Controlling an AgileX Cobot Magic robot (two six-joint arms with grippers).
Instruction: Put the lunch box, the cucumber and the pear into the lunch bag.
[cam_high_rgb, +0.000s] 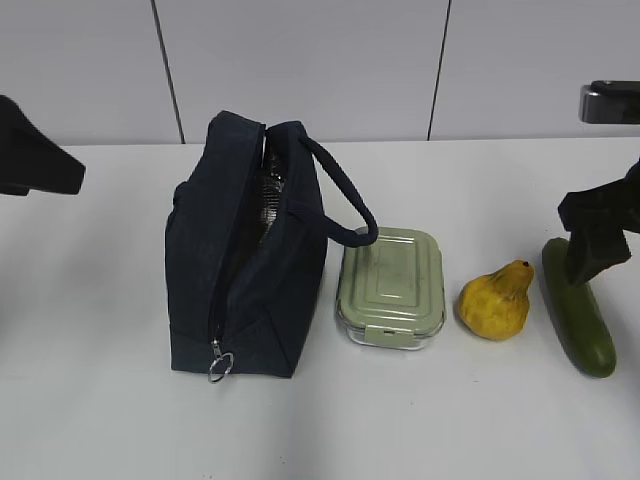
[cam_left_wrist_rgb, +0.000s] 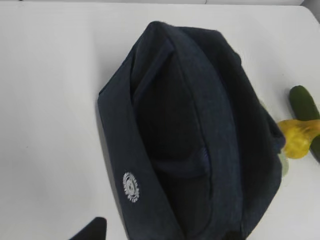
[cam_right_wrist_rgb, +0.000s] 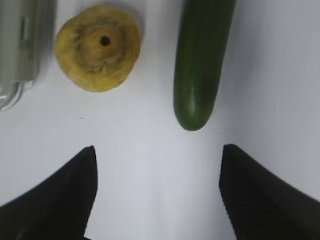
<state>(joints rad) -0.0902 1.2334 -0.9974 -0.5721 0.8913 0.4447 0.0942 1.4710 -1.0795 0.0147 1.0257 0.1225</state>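
The dark navy lunch bag (cam_high_rgb: 250, 270) stands on the white table, its top unzipped and silver lining showing. It fills the left wrist view (cam_left_wrist_rgb: 190, 140). The sage-green lunch box (cam_high_rgb: 392, 285) lies right of it, then the yellow pear (cam_high_rgb: 497, 300), then the dark green cucumber (cam_high_rgb: 580, 315). My right gripper (cam_high_rgb: 588, 262) hovers over the cucumber's far half. In the right wrist view it (cam_right_wrist_rgb: 157, 150) is open and empty, just short of the cucumber's (cam_right_wrist_rgb: 197, 65) rounded end, with the pear (cam_right_wrist_rgb: 97, 47) to the left. My left gripper (cam_high_rgb: 35, 160) hangs left of the bag, one fingertip (cam_left_wrist_rgb: 92, 229) showing, empty.
The bag's padded loop handle (cam_high_rgb: 345, 195) arches over toward the lunch box. The metal ring pull (cam_high_rgb: 221, 367) hangs at the bag's front bottom. The lunch box edge (cam_right_wrist_rgb: 17, 45) shows at the left of the right wrist view. A grey panelled wall stands behind the table.
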